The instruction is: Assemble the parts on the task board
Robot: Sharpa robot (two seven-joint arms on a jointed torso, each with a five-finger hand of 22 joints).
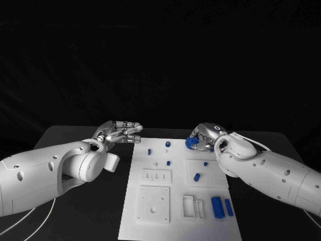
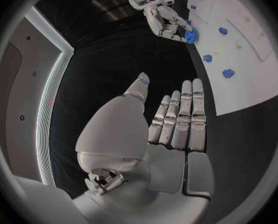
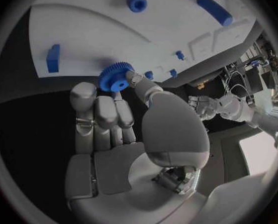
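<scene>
Pickup was done: my right robot hand (image 3: 117,129) pinched the blue gear (image 3: 116,77) over the task board's (image 1: 176,221) far edge, needing seating next, my left robot hand (image 1: 122,132) idle, fingers apart.

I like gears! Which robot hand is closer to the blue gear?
The right hand: it holds the blue gear at the task board's far edge. The left hand is off the board's other side, empty.
</scene>
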